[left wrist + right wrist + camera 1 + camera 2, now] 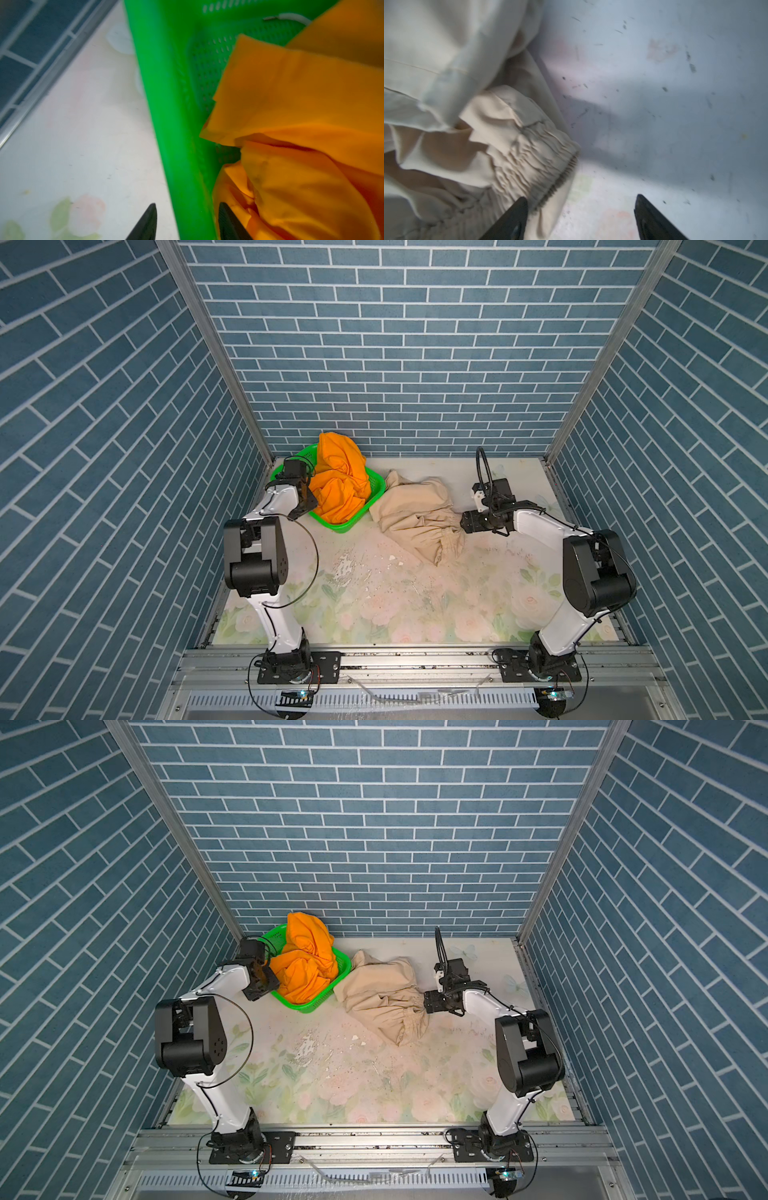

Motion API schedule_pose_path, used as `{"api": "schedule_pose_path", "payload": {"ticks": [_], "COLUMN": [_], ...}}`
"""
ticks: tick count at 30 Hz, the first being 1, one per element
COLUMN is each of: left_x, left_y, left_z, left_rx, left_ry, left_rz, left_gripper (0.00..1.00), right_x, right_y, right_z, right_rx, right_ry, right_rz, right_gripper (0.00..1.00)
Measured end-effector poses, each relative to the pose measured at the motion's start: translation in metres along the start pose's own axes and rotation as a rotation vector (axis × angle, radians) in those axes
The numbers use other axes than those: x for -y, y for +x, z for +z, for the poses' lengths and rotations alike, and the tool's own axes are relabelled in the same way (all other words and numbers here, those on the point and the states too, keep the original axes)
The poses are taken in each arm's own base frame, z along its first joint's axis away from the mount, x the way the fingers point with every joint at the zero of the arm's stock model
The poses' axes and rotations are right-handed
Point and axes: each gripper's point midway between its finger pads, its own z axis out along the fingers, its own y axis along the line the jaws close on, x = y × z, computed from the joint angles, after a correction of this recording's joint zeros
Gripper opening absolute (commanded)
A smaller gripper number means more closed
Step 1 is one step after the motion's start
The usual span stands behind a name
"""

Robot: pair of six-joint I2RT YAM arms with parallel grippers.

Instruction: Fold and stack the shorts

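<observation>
Orange shorts [301,124] sit bunched in the green basket [166,104] ahead of my left gripper [188,205], its jaws partly apart astride the basket wall, holding nothing. Beige shorts [467,104] lie beside my right gripper [581,199], jaws spread wide and empty at the waistband [533,149], likely the firmest edge to grab.

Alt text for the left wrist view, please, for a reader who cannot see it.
The left gripper, fingertips apart, straddles the wall of a green basket. Crumpled orange shorts lie inside the basket; the floral table shows outside it.
</observation>
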Motion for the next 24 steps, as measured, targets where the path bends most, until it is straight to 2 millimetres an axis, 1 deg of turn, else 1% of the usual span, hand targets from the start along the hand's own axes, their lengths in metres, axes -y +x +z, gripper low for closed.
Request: {"api": "schedule_pose_path", "payload": {"ticks": [2, 3, 5, 6, 8, 11, 13, 15, 17, 20, 21, 22, 24], "left_x": [-0.017, -0.026, -0.038, -0.041, -0.041, -0.035, -0.024, -0.008, 0.014, 0.072, 0.089, 0.107, 0.136], "left_y": [-0.009, -0.013, -0.018, -0.021, -0.026, -0.033, -0.033, -0.025, -0.013, 0.014, 0.024, 0.036, 0.057], "left_z": [-0.001, -0.001, -0.004, -0.007, -0.012, -0.021, -0.029, -0.041, -0.059, -0.102, -0.113, -0.123, -0.134], "left_rx": [0.004, 0.005, 0.009, 0.012, 0.020, 0.018, 0.007, -0.009, -0.015, 0.001, 0.000, -0.005, -0.025], "left_ry": [-0.035, -0.058, -0.098, -0.114, -0.130, -0.117, -0.074, -0.021, 0.039, 0.189, 0.233, 0.281, 0.344], "left_rz": [0.005, 0.013, 0.030, 0.047, 0.074, 0.103, 0.115, 0.134, 0.166, 0.247, 0.269, 0.295, 0.335], "left_gripper": [0.66, 0.68, 0.74, 0.80, 0.86, 0.98, 1.00, 1.00, 1.00, 1.00, 1.00, 1.00, 1.00], "right_x": [0.013, 0.019, 0.021, 0.021, 0.017, 0.006, -0.006, -0.016, -0.025, -0.030, -0.030, -0.031, -0.032], "right_y": [0.004, 0.005, 0.002, -0.001, -0.006, -0.011, -0.013, -0.016, -0.019, -0.020, -0.020, -0.021, -0.022], "right_z": [-0.005, -0.008, -0.013, -0.015, -0.020, -0.027, -0.031, -0.034, -0.036, -0.037, -0.037, -0.037, -0.037], "right_rx": [-0.018, -0.021, -0.018, -0.010, 0.009, 0.031, 0.040, 0.051, 0.061, 0.068, 0.069, 0.071, 0.075], "right_ry": [0.040, 0.056, 0.067, 0.066, 0.054, 0.027, 0.005, -0.016, -0.040, -0.058, -0.061, -0.063, -0.070], "right_rz": [0.034, 0.046, 0.053, 0.052, 0.045, 0.028, 0.004, -0.014, -0.028, -0.032, -0.033, -0.033, -0.033], "right_gripper": [0.81, 0.81, 0.81, 0.80, 0.80, 0.81, 0.80, 0.81, 0.80, 0.80, 0.80, 0.80, 0.80]}}
